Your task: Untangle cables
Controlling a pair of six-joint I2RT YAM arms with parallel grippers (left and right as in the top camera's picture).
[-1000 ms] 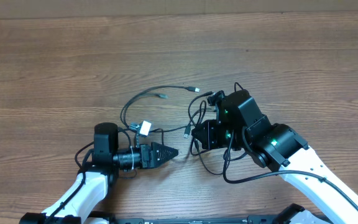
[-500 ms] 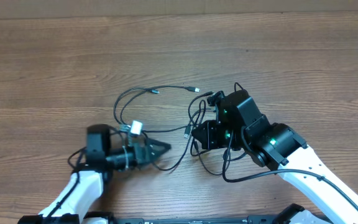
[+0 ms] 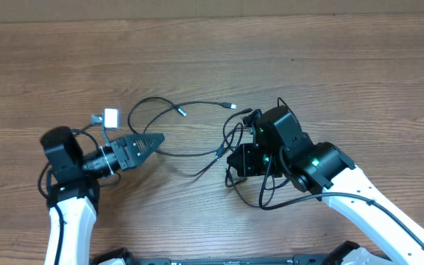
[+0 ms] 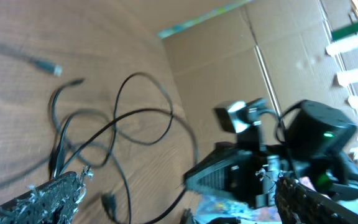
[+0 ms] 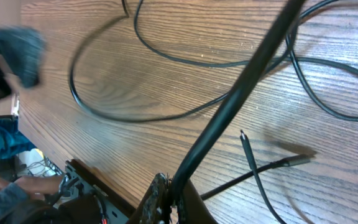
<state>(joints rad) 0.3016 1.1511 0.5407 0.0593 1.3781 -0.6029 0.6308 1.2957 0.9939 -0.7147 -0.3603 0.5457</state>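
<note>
Where the cables (image 3: 229,138) lie: on the wooden table (image 3: 344,66), between the two arms, spread in thin black loops that cross one another.
Densest crossing: bunched just beside the right gripper, with long arcs reaching out to the left.
Plug ends: a silver-tipped plug (image 3: 232,107) is seen at the far edge of the bunch; a second plug (image 3: 183,112) lies to its left at the end of a curved strand.
Left gripper (image 3: 157,138): pictured with its fingers (image 4: 55,196) spread wide apart, pointed toward the loops from the left. Whether a strand is touched cannot be told.
Right gripper (image 3: 235,158): jaws pressed together on one strand of the cables. In the right wrist view that strand is seen rising from between the fingertips and slanting away across the wood grain.
Right arm (image 3: 322,165): reached in from the lower right, its green lights lit.
Background: cardboard sheets (image 4: 229,43) are visible behind the table in the left wrist view.
</note>
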